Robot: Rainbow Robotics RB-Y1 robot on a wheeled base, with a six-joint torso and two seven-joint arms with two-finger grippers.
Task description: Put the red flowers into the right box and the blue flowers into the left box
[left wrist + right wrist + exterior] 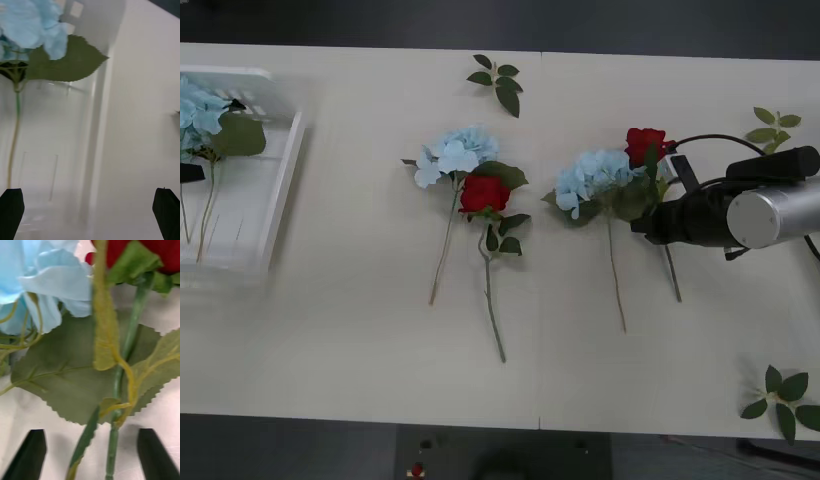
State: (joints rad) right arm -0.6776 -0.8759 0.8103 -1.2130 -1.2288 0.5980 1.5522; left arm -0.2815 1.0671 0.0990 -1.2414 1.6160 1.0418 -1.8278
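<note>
We see a pale table (360, 330) with flowers lying on it. At about 9 o'clock sits the left box (278, 190), and blue flowers (200, 112) already lie inside it. Our left gripper (90, 210) hangs over that box with its black fingers (11, 210) spread wide apart and nothing between them. Right under it lie a blue bloom (32, 26) and a big green leaf (67, 62), resting in the box.

Near the middle of the table lie another blue flower (455, 152) and a red rose (484, 193), touching each other. The rose lies at 4 o'clock from the blue head.

At about 3 o'clock lie one more blue flower (590, 175) and a second rose (645, 143), just beside each other. Our right gripper (90, 453) is down low here. Its black fingers (155, 453) are open, one on each side of the rose stem (112, 442), not touching it. A wide leaf (63, 378) and part of the blue head (41, 281) lie close by.

Loose leaf sprigs lie at 12 o'clock (498, 82), at 2 o'clock (772, 125) and at 4 o'clock (782, 395).
</note>
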